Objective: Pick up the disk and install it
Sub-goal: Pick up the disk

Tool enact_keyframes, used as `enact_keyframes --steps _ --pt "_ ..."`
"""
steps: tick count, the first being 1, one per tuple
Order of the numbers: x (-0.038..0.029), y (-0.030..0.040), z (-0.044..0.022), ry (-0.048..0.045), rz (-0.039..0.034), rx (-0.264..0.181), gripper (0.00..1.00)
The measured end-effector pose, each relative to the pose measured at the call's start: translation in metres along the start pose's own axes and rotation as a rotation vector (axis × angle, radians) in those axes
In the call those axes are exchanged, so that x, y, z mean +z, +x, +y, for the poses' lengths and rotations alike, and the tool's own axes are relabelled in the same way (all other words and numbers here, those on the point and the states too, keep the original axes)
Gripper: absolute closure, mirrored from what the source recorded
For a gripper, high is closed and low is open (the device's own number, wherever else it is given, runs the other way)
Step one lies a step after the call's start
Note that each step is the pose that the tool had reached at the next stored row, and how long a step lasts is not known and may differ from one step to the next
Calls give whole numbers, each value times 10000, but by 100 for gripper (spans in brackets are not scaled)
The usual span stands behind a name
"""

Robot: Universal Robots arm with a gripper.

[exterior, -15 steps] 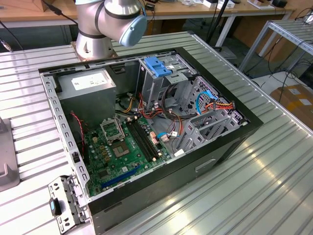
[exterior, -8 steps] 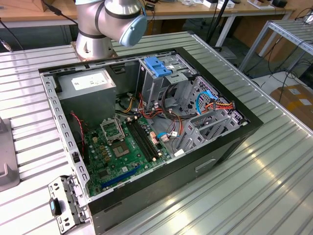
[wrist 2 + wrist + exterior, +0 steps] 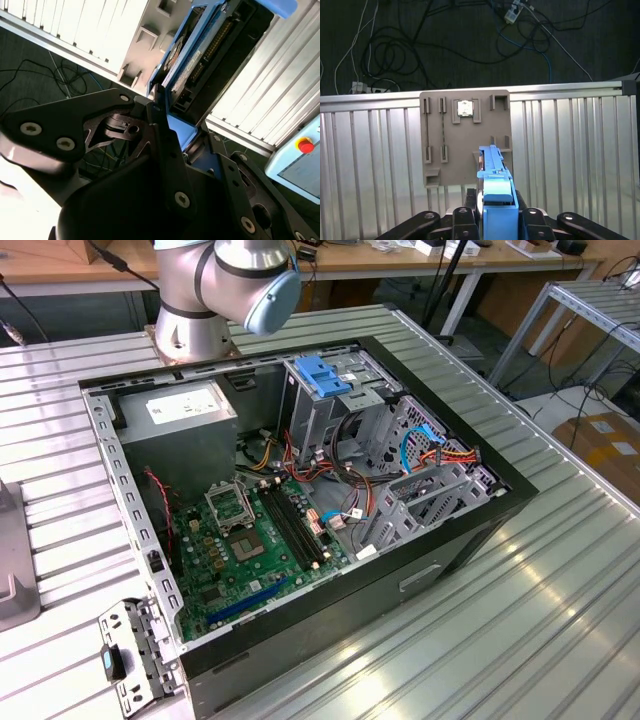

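**Item: disk, on edge in the gripper, over the grey holder plate**

- Disk: the first wrist view is showing it edge-on, bright blue carrier toward the camera. The second wrist view is showing the dark drive body framed by its blue rail.
- Gripper: the fingers are closing from either side on the carrier's near end and look clamped on it.
- Grey holder plate: it is lying flat on the ribbed metal table, directly beyond the disk. Whether the disk's far edge is touching it cannot be told.
- Computer case: it is lying open on its side in the exterior view, with a light-blue latch piece topping the grey drive cage.

Handling judgement: the grip is sitting on one end only, so the long free end is likely levering on the pads. Slow, steady travel is advisable, keeping the disk square to the fingers and clear of the plate's raised tabs.
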State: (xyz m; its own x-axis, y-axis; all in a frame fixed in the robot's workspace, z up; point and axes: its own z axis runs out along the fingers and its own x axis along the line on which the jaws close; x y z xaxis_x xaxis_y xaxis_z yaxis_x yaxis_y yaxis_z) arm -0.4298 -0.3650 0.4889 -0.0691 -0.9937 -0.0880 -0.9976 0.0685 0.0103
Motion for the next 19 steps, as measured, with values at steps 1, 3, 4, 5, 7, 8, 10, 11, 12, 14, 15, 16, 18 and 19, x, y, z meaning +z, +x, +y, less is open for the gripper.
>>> enact_keyframes --steps 1,3,4,5,7,8,10,11,12,14,15,16,18,19 --pt "0 0 -9 0 0 0 63" --pt "0 -2 -30 -1 0 0 63" --pt "0 -2 -36 0 0 0 63" --pt "0 -3 -41 1 0 0 63" --pt "0 -4 -59 0 0 0 63" --pt "0 -4 -66 0 0 0 63" --pt "0 -5 -79 0 0 0 63" --pt "0 -6 -85 0 0 0 63" --pt "0 -6 -92 0 0 0 63" --pt "0 -7 -104 0 1 0 63" --pt "0 -7 -110 0 0 0 63" --pt "0 -8 -118 0 0 0 63" --pt "0 -9 -134 0 0 0 63" --pt "0 -10 -142 0 0 1 63"
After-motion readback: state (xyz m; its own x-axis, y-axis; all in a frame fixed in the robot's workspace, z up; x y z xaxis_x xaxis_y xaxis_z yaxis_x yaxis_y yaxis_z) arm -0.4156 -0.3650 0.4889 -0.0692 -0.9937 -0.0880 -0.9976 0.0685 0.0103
